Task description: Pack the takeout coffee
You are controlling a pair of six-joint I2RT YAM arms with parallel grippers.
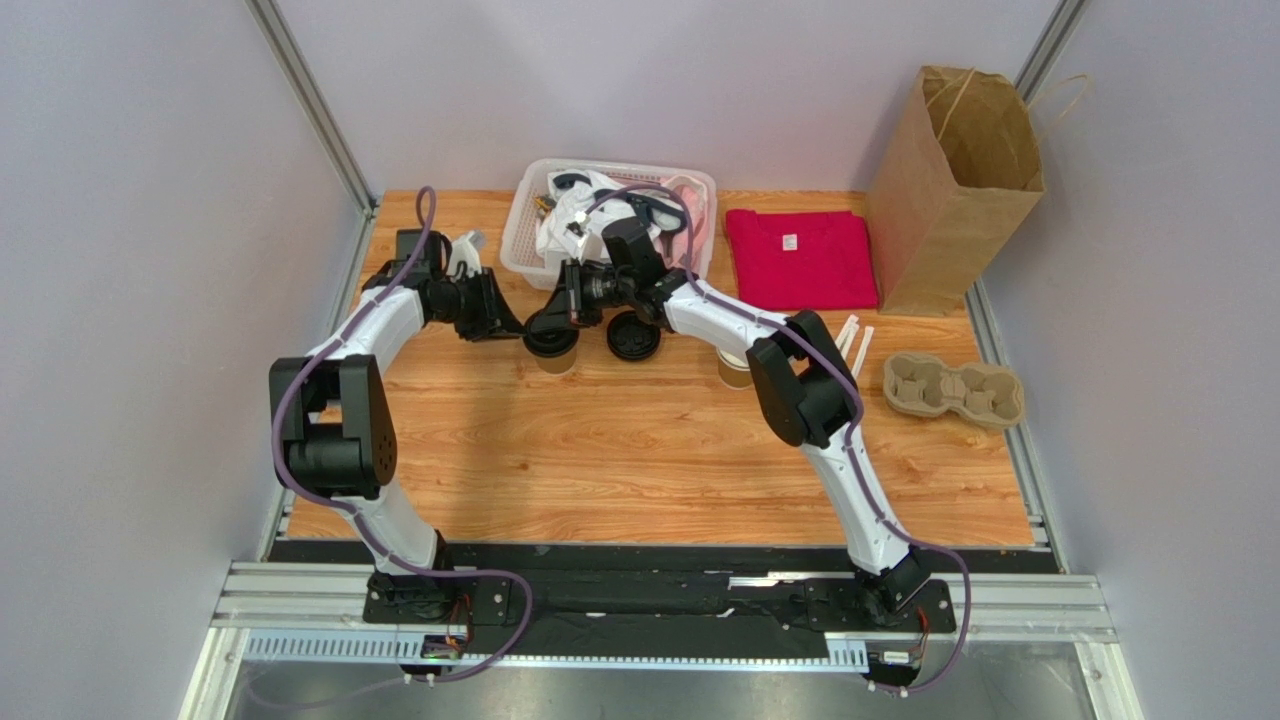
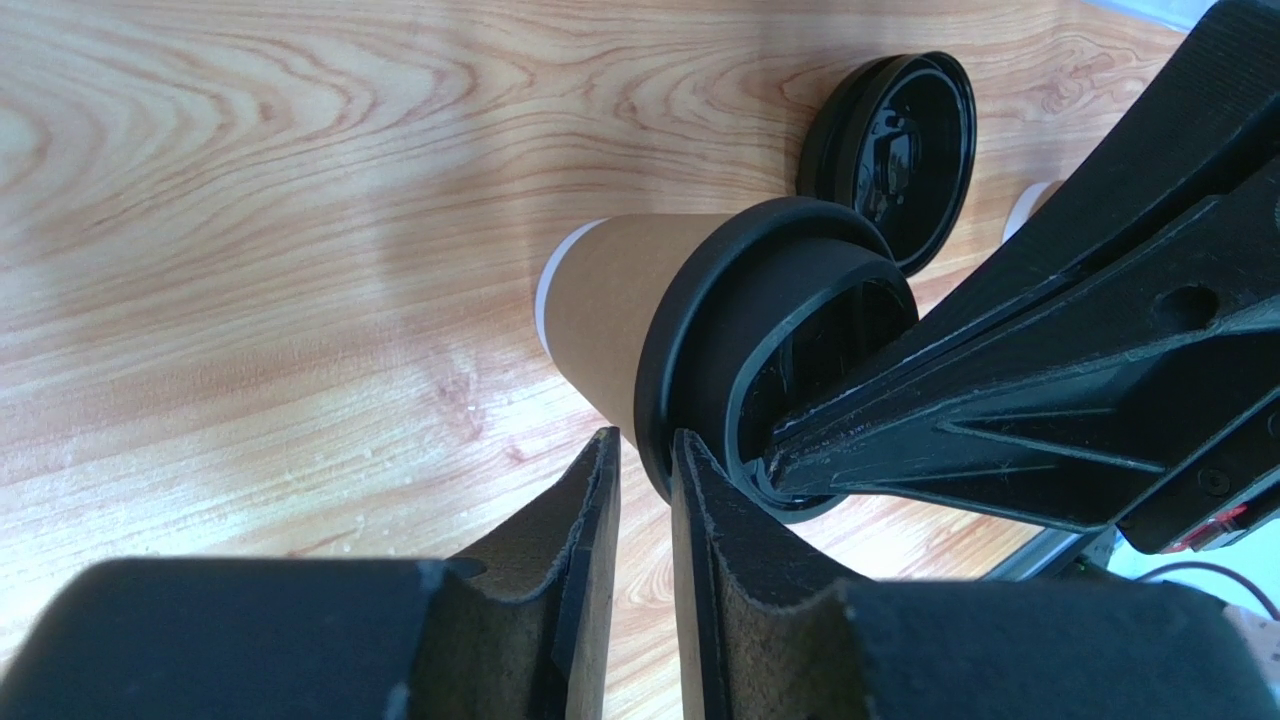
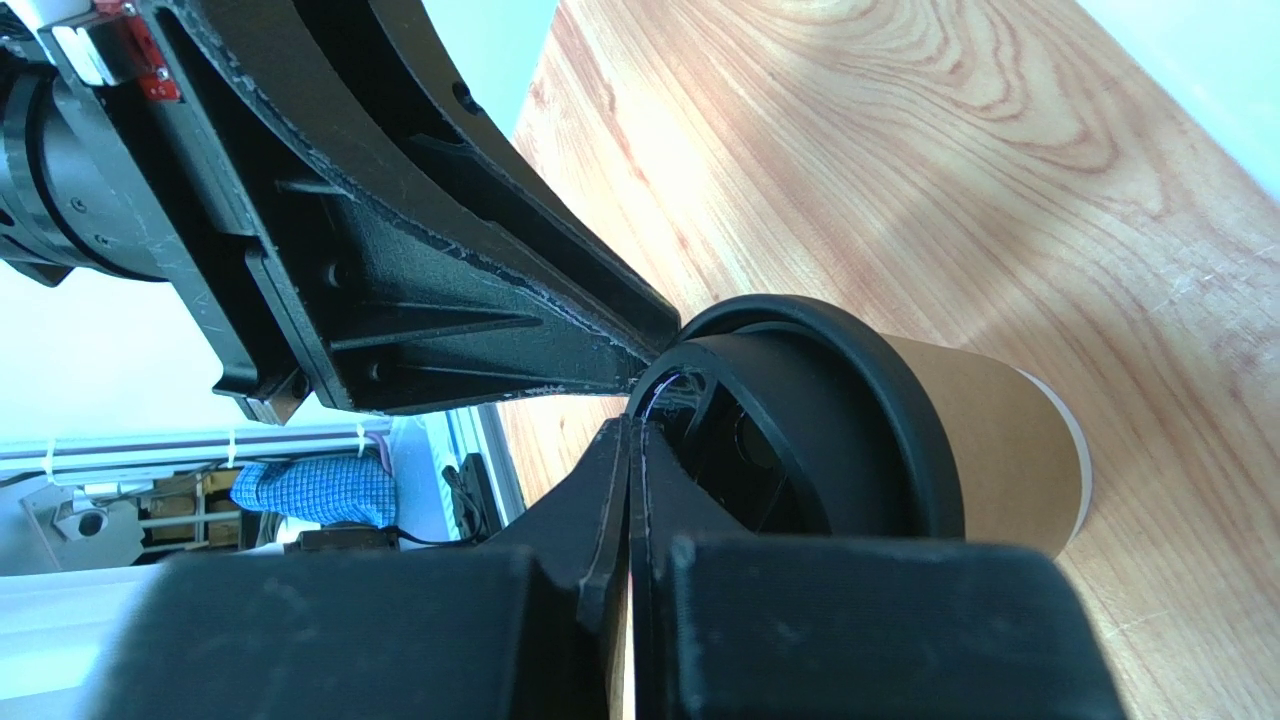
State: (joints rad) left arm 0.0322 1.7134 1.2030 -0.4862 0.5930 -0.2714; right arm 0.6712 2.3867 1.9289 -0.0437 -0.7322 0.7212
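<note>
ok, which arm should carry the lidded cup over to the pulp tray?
Right, likely: the tray and paper bag stand on its side, and the right end effector is at the lid of the cup. Left end effector is there too, but that arm mounts farther away.

In the wrist views the near fingers are blurred, but the left gripper [image 2: 646, 447] and the right gripper [image 3: 631, 435] can both be seen at the lid's rim. From above, both cover only the back part of the lid. The right arm [image 1: 796, 390] hides part of a second cup [image 1: 732, 372] and a small part of the basket [image 1: 609, 165], whose contents are too tangled to name.
</note>
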